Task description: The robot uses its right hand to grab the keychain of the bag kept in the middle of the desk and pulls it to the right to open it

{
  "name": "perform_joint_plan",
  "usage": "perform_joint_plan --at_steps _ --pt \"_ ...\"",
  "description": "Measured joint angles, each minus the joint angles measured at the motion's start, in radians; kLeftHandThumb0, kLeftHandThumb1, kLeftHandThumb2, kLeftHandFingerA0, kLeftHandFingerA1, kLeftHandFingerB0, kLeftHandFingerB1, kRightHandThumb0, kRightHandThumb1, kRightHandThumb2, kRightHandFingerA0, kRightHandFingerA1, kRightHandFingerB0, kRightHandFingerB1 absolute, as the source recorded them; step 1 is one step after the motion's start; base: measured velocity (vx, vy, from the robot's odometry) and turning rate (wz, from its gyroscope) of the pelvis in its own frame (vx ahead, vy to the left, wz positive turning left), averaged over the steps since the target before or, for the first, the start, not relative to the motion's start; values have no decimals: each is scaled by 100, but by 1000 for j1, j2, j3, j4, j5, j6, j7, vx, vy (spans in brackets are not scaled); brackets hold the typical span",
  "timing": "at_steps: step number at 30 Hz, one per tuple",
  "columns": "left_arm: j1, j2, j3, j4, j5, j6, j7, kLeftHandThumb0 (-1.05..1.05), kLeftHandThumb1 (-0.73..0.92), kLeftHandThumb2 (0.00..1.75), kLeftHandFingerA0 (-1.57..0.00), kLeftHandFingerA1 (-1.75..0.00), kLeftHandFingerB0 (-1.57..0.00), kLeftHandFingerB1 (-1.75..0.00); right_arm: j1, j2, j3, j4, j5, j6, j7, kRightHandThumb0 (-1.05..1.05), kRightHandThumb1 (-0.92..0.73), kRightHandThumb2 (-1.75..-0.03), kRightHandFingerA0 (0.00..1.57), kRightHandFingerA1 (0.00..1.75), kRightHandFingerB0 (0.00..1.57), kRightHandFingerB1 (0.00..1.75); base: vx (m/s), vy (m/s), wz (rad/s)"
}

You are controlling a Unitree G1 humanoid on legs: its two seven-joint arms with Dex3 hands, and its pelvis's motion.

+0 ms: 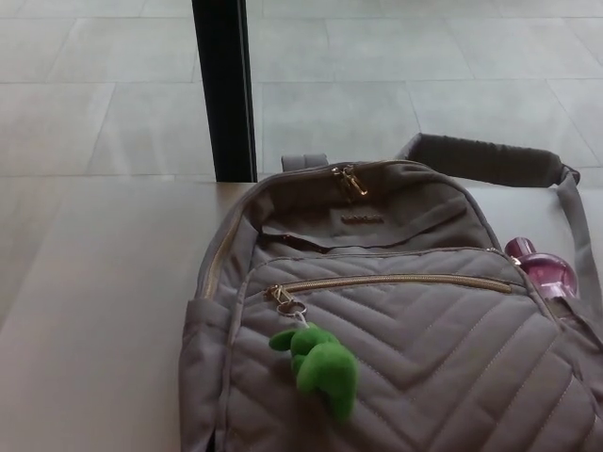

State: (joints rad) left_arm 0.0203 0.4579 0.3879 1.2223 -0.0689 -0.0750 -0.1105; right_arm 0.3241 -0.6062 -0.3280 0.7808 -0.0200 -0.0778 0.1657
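Note:
A grey quilted backpack (424,358) lies on the pale desk (94,330), filling the lower right of the head view. Its front pocket zipper (396,281) runs left to right and looks closed, with the slider at the left end. A metal ring (291,307) hangs from that slider and carries a green plush keychain (322,367), which rests on the quilted front. A second gold zipper pull (350,181) sits at the top of the bag. Neither hand shows in the picture.
A pink bottle (544,270) sticks out of the bag's right side pocket. The grey shoulder strap (490,160) trails behind the bag to the right. A black vertical post (224,89) stands behind the desk's far edge, with tiled floor beyond.

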Motion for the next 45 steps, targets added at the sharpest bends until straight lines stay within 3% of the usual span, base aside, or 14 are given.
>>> perform_joint_plan --at_steps 5,7,8,9,20,21,23,24,27,40,42,43,44,45 --pt "0 0 15 7 -16 -6 -11 -58 48 57 -88 -147 -51 -44 5 0 -2 -2 -1 -8 -4 -61 -65 -60 94 128 33 44 0 0 0" --pt "0 0 17 8 -21 -8 -18 -58 50 56 -79 -96 -49 -42 5 2 -35 -21 7 2 -17 -62 -66 -59 73 90 26 41 0 0 0" --pt "0 0 17 9 -23 -10 -20 -56 50 56 -83 -124 -51 -44 7 5 -66 -39 18 9 -22 -72 -55 -89 64 82 19 51 0 0 0" --pt "2 -1 17 10 -25 -12 -23 -56 49 57 -83 -139 -49 -43 9 6 -95 -55 30 18 -28 -69 -67 -60 68 108 19 41 0 0 0" --pt "2 -5 14 10 -30 -20 -30 -59 40 84 -83 -117 -41 -54 -193 13 -325 -334 139 162 -86 -75 -55 -86 88 117 12 46 0 0 0" --pt "3 -6 14 10 -31 -20 -30 -59 47 59 -87 -165 -50 -46 -217 13 -331 -368 145 173 -90 -74 -62 -59 48 82 16 41 0 0 0" --pt "3 -10 17 10 -31 -20 -30 -59 47 59 -83 -160 -51 -44 -273 16 -331 -442 152 195 -98 -80 -49 -86 39 68 15 50 0 0 0" --pt "2 -13 18 9 -32 -20 -30 -54 35 84 -114 -137 -49 -59 -302 20 -330 -480 156 205 -102 -76 -48 -87 15 58 8 49 0 0 0" --pt "1 -24 25 9 -33 -20 -30 -61 52 56 -71 -48 -50 -39 -367 26 -314 -580 167 233 -107 -67 -62 -58 19 50 20 34 0 0 0" --pt "-11 -51 55 -10 -38 -39 -57 -64 43 86 -80 -81 -54 -56 -552 110 -100 -995 189 337 -115 -80 -52 -90 21 51 14 41 0 0 0" --pt "-11 -56 58 -12 -38 -43 -62 -58 54 57 -88 -81 -56 -41 -559 119 -41 -1055 187 346 -109 -82 -52 -91 22 51 13 41 0 0 0" --pt "-11 -60 60 -14 -39 -45 -66 -61 57 58 -81 -73 -56 -40 -562 125 4 -1097 185 353 -104 -85 -67 -61 27 41 20 29 0 0 0" --pt "-11 -61 60 -14 -39 -46 -68 -60 56 58 -79 -73 -56 -40 -564 128 35 -1125 184 359 -101 -83 -53 -92 22 52 12 41 0 0 0" --pt "-11 -62 59 -15 -39 -46 -69 -61 56 57 -74 -66 -54 -40 -565 130 71 -1156 183 366 -98 -86 -67 -61 33 47 22 31 0 0 0"
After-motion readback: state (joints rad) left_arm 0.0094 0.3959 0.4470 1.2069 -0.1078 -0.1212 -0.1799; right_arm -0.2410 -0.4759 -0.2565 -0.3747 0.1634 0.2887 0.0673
